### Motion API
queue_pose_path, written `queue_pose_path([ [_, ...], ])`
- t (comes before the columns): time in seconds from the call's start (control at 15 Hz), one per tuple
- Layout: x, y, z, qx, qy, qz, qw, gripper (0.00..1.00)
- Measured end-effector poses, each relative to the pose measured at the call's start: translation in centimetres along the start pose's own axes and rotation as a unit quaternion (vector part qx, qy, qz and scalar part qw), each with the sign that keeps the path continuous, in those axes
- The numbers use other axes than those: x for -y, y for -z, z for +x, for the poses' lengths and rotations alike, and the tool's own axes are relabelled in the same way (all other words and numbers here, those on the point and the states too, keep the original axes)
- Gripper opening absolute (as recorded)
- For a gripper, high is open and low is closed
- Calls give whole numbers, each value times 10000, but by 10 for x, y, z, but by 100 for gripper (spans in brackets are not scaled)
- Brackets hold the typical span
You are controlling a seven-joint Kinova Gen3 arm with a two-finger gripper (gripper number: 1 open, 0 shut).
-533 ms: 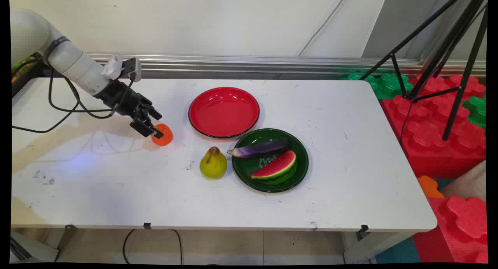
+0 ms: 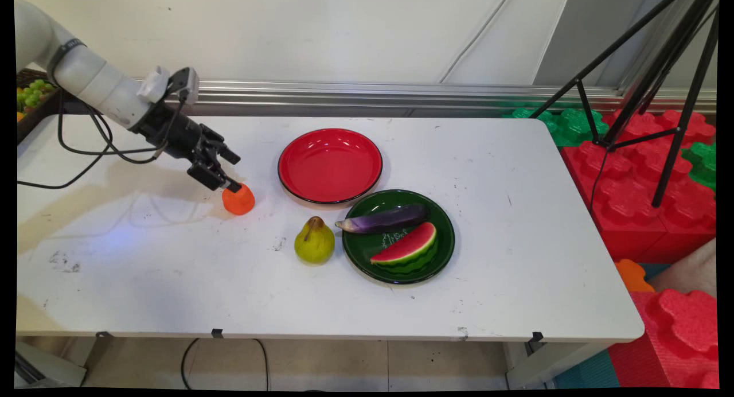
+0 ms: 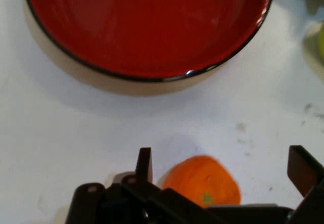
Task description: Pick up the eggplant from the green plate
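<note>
A small orange fruit (image 2: 239,201) lies on the white table (image 2: 172,271), left of the red plate (image 2: 330,164). My gripper (image 2: 234,173) hangs just above and to the left of it, open, its lower fingertip close over the fruit's top. In the hand view the orange fruit (image 3: 202,186) sits low between the two spread fingers (image 3: 144,163) of my gripper (image 3: 223,158), and neither finger touches it. The red plate (image 3: 147,26) fills the top of that view and holds nothing.
A yellow-green pear (image 2: 314,241) stands in front of the red plate. Beside it a green plate (image 2: 367,250) holds a purple eggplant (image 2: 383,219) and a watermelon slice (image 2: 406,246). A black tripod (image 2: 659,98) and red and green foam blocks (image 2: 648,179) stand beyond the table's right end.
The gripper has lifted slightly up and to the left off the orange fruit, which shows more fully now and stays in the same spot on the table.
</note>
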Motion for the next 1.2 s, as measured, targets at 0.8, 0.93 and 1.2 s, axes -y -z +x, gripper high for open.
queue_pose_path([
  [0.8,-38,9,70,-777,-418,-339,9955,100],
  [0.93,-42,4,81,-829,-437,-378,9949,100],
  [1.2,-54,-13,107,-877,-487,-472,9938,100],
])
